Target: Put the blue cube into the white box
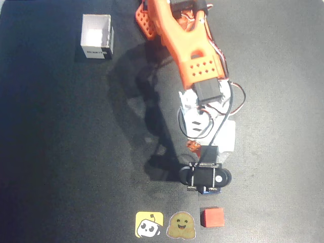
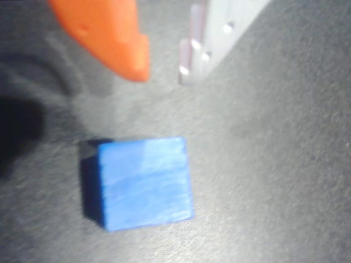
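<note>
The blue cube lies on the dark mat, close below my fingertips in the wrist view. My gripper is a little open, with a narrow gap between the orange finger and the pale finger and nothing in it. It is not touching the cube. From overhead, a sliver of the blue cube peeks out under the arm's black wrist, low in the middle. The white box stands open-topped at the far upper left, its dark label facing down in the picture.
A red cube sits just below the blue cube near the bottom edge. Two stickers, one yellow and one brownish, lie flat to its left. The orange arm reaches down from the top centre over the black mat.
</note>
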